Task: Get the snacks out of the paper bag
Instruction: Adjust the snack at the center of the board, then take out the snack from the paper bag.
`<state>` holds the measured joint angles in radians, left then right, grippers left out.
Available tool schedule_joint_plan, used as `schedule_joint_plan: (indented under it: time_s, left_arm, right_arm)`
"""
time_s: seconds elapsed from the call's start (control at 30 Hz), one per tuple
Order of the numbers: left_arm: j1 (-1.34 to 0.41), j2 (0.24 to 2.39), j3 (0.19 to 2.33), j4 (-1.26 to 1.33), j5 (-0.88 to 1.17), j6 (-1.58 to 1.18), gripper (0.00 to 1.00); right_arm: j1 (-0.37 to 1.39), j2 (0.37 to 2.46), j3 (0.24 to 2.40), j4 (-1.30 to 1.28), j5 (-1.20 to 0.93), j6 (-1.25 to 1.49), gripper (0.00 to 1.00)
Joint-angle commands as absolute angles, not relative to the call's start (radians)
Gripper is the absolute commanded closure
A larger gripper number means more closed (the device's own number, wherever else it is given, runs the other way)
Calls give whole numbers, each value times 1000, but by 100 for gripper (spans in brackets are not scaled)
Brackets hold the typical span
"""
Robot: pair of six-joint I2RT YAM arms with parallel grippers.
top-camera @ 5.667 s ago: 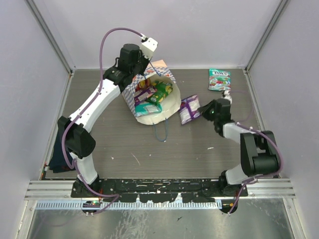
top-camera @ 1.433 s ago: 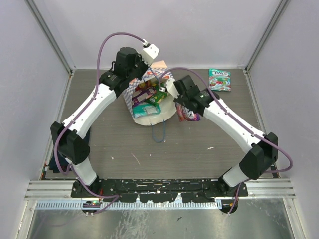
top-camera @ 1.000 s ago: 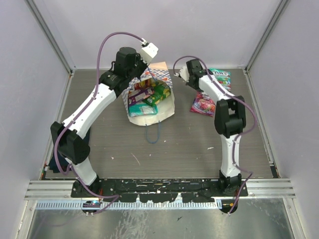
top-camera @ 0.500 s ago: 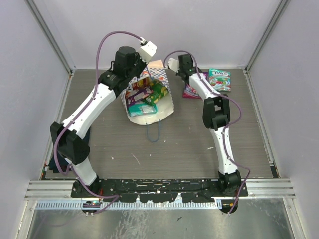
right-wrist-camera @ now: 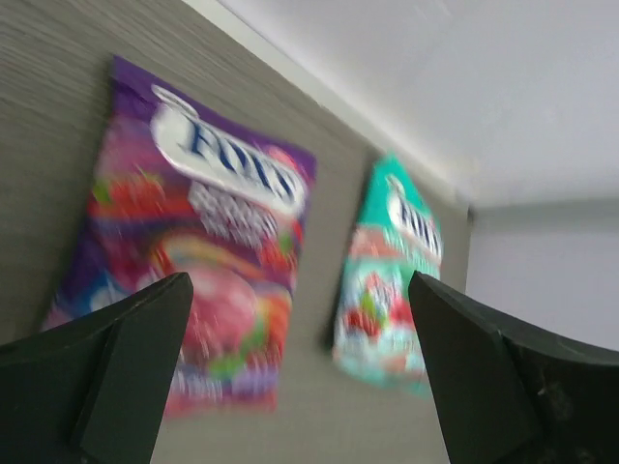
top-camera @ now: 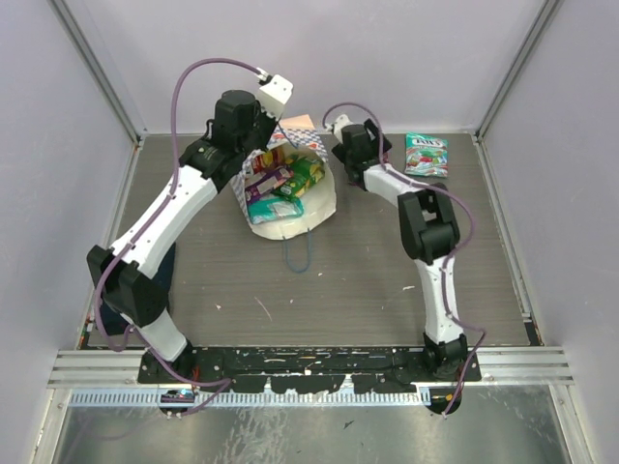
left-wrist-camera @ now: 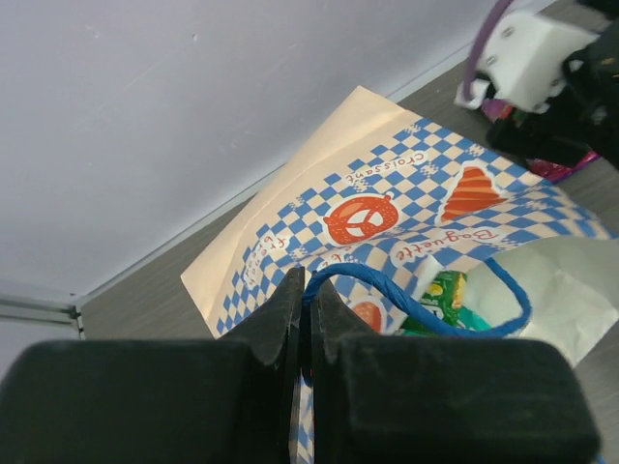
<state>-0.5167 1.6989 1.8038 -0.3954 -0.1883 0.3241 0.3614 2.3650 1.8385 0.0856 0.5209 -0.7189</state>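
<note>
Right claw [right-wrist-camera: 298,290] opened, purple packet [right-wrist-camera: 208,242] down; left claw [left-wrist-camera: 302,290] seemingly pinching bag handle [left-wrist-camera: 382,281].

"croissant" and "Baguette" printed on paper bag [left-wrist-camera: 411,193], purple packet [right-wrist-camera: 193,261] logo too blurred

1 paper bag [top-camera: 319,205], 2 snacks [right-wrist-camera: 208,251] outside, approx. 4 inside.
</note>
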Motion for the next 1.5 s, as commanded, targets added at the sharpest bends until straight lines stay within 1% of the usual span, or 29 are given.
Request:
schedule_joint_plan:
  time_s: [0.0,0.07,0.13,0.2,0.23,0.3,0.4,0.47,0.57,0.63,0.8,0.87,0.97,1.03,1.17,1.2,1.3,1.47]
  left_arm:
    - [-516,1584,1766,-288,-182,253,95]
    - [-517,1603,1792,-297,-176,248,96]
    - [-517,1624,1832,-319,-195,231,99]
    - [-517,1630,1835,-347,-211,235,100]
    - [-516,1625,1813,-328,-229,238,100]
    - [-514,1619,1782,-285,-232,267,100]
    - [-513,1635,1823,-323,-251,280,100]
    - [-509,1630,1808,-299,-260,293,100]
    - [-501,1636,1819,-313,-261,300,100]
    - [-497,1634,1817,-319,-262,305,100]
    - [-489,1629,1810,-317,-233,295,100]
    - [-485,1630,1816,-318,-222,292,100]
    - [-485,1627,1820,-333,-213,298,100]
    - [-485,1623,1821,-341,-214,309,100]
    - [-485,1614,1824,-348,-218,319,100]
    - [-485,1613,1825,-348,-215,320,100]
    - [-485,1615,1828,-350,-211,325,100]
    - [-485,1628,1844,-369,-184,320,100]
  right_arm:
    - [360,1867,1650,160,739,-197,0]
    - [360,1688,1503,96,692,19,0]
    - [364,1506,1346,40,637,260,0]
    - [397,1326,1151,92,457,393,0]
    - [451,1247,1066,132,436,418,0]
    - [610,1141,924,192,506,443,0]
    - [812,1092,785,257,590,557,0]
    - [912,1125,737,337,588,580,5]
    - [991,1269,760,422,550,613,6]
    - [995,1372,798,439,469,703,6]
    - [984,1600,900,436,379,1019,0]
    - [978,1664,917,488,390,1081,0]
    - [955,1738,912,650,376,1196,0]
    - [940,1792,929,680,392,1290,0]
    - [904,1928,981,677,416,1499,6]
    - [895,1958,990,693,425,1526,8]
    - [869,2049,1029,737,433,1601,18]
    - [852,2163,1129,652,489,1705,25]
